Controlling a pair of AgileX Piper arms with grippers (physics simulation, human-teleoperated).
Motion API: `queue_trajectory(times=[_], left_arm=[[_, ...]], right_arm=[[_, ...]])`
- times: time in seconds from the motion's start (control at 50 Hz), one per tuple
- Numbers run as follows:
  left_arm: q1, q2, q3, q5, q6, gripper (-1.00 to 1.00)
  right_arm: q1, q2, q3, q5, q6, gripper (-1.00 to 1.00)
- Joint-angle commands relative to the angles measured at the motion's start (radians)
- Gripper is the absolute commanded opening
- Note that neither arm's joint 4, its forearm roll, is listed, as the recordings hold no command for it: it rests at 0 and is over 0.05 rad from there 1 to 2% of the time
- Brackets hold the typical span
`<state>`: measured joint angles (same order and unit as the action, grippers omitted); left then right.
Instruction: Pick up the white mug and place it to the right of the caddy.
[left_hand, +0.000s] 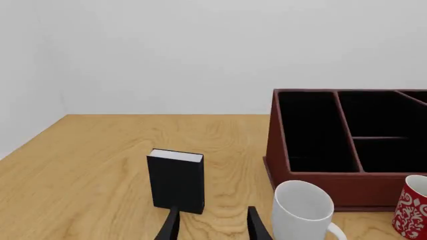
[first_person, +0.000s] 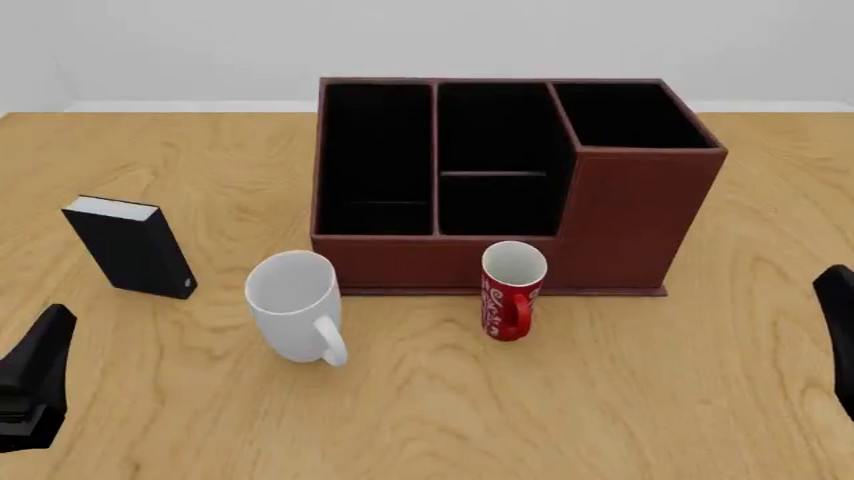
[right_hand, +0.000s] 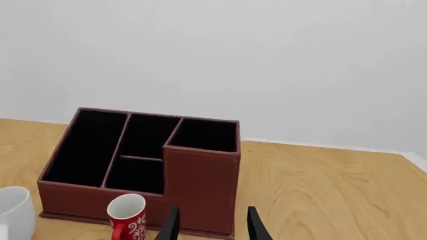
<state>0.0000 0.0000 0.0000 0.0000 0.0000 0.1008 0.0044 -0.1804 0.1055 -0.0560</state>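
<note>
Both end effectors (left_hand: 213, 225) (right_hand: 213, 225) gape empty near the table's (first_person: 667, 400) front edge; white mug (first_person: 296, 305) stands apart.

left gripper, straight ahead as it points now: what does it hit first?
Probably the black box: in the left wrist view it stands right ahead of the open left gripper, apart from it. The white mug sits off to one side. Depth is unclear.
</note>
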Motion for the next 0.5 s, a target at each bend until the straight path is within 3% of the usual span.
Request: queue_trajectory(times=[0.02,0.5], left_arm=[[0.000,0.000,0.000,0.000,0.000,1.00],[0.000,0.000,0.000,0.000,0.000,1.00]], right_arm=[[0.050,0.023,-0.092,0.031,-0.043,1.00],[0.168,0.316,-0.418,0.049,-0.124,1.00]])
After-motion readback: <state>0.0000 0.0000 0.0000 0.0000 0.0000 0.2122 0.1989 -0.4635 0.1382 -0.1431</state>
